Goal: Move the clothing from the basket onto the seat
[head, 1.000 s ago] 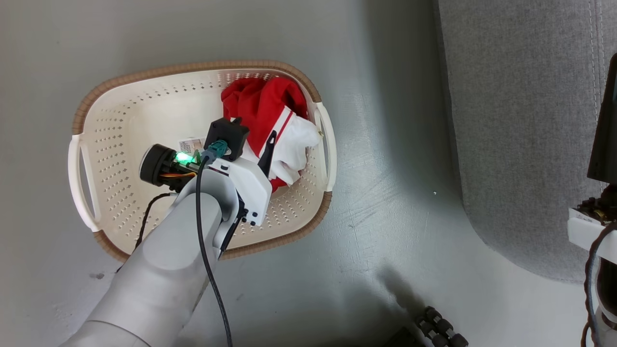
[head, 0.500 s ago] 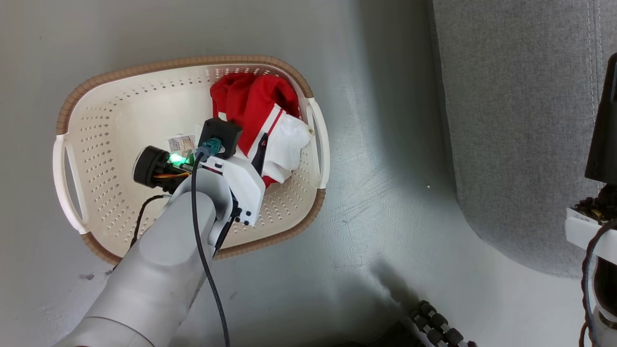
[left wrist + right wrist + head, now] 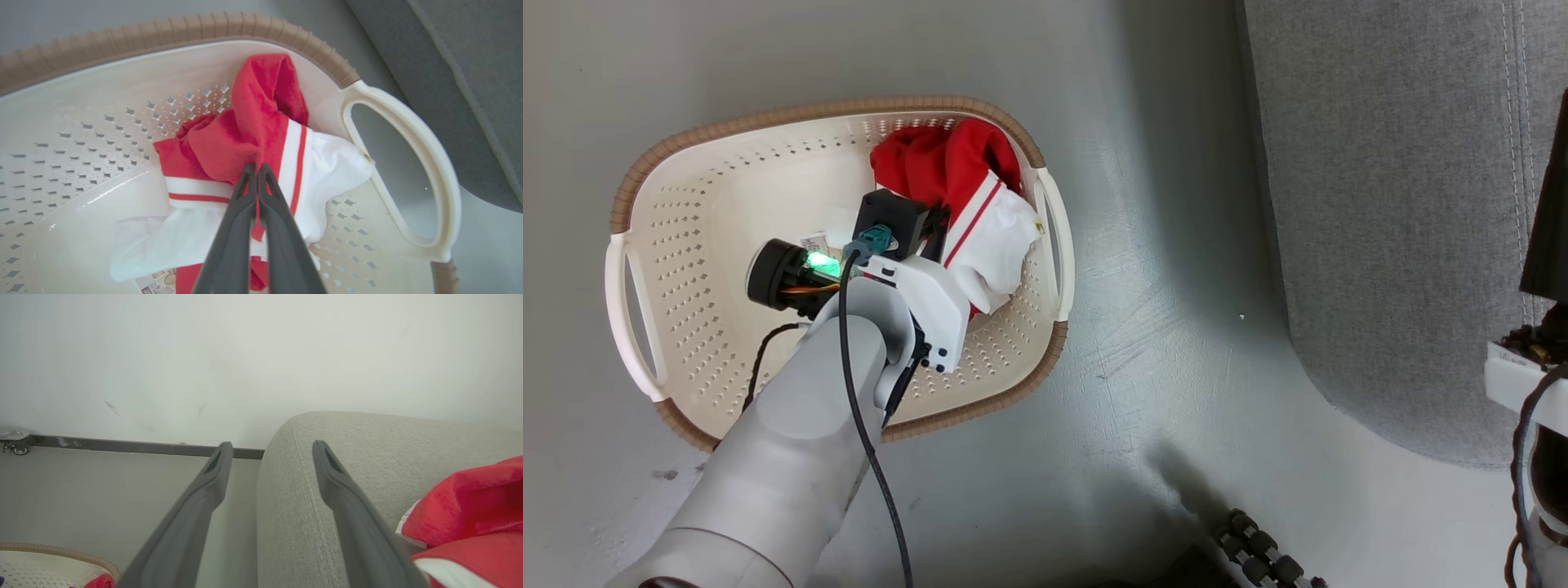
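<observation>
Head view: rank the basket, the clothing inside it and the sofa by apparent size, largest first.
1-2. laundry basket and grey sofa: alike, and the frame crops the sofa.
3. red and white clothing.

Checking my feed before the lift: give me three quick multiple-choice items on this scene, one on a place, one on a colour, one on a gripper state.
1. Where is the red-and-white garment pinched by the left gripper? A on the sofa; B in the laundry basket; C on the floor.
2. The basket's rim is: A blue; B brown; C black.
3. The right gripper is: A shut on cloth; B shut, empty; C open.
Key: B, perforated basket walls surround it; B, a ribbed brown band; C, fingers apart, nothing gripped.
</observation>
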Robot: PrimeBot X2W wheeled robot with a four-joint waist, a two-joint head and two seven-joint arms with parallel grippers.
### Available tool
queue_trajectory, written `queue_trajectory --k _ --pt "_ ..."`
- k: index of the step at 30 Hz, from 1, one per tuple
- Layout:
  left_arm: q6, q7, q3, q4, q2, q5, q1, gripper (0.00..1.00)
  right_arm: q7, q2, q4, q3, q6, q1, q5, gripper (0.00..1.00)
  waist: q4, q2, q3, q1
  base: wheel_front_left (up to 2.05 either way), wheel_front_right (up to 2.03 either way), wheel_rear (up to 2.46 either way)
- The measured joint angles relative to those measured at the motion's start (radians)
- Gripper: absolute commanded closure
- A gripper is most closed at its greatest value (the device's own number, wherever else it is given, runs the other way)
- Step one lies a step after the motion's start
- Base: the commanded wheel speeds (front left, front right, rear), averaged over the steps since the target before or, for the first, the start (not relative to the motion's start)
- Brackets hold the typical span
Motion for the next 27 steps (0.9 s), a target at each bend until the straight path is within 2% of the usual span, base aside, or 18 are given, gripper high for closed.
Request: queue_trajectory --k 13,27 --pt "-0.035 -0.041 0.029 -0.003 -0.011 -0.033 0.000 1.00 -0.017 0.000 0.010 0.004 0.000 -0.014 0.000 0.00 0.022 0.0000 -0.029 0.0000 0.00 0.00 0.00" --pt "-0.043 -0.063 0.071 -0.078 -0.016 -0.056 0.005 1.00 -0.039 -0.001 0.048 0.028 0.000 -0.047 0.000 0.00 0.073 0.0000 -0.097 0.0000 0.00 0.00 0.00"
